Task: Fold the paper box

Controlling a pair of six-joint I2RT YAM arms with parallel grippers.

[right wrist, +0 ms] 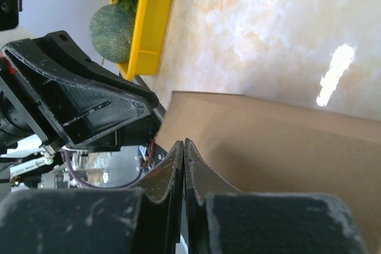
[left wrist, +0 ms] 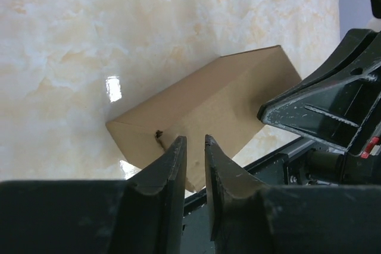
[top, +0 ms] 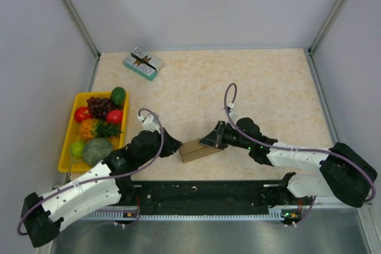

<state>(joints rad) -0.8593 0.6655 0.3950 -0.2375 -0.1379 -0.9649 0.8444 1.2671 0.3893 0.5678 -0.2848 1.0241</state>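
Item: paper box (top: 200,150), part-folded, midway along the near edge of the desk (top: 274,87). The left gripper (left wrist: 194,142) has its jaws slightly apart at the box's end, empty. The right gripper (right wrist: 183,143) has its jaws closed, tips against cardboard. I'd brace with the right and tuck the end squarely.

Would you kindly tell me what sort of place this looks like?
Probably a robotics lab test cell: plain grey walls enclose a marbled tabletop, holding a yellow tray of fruit and a paper box.
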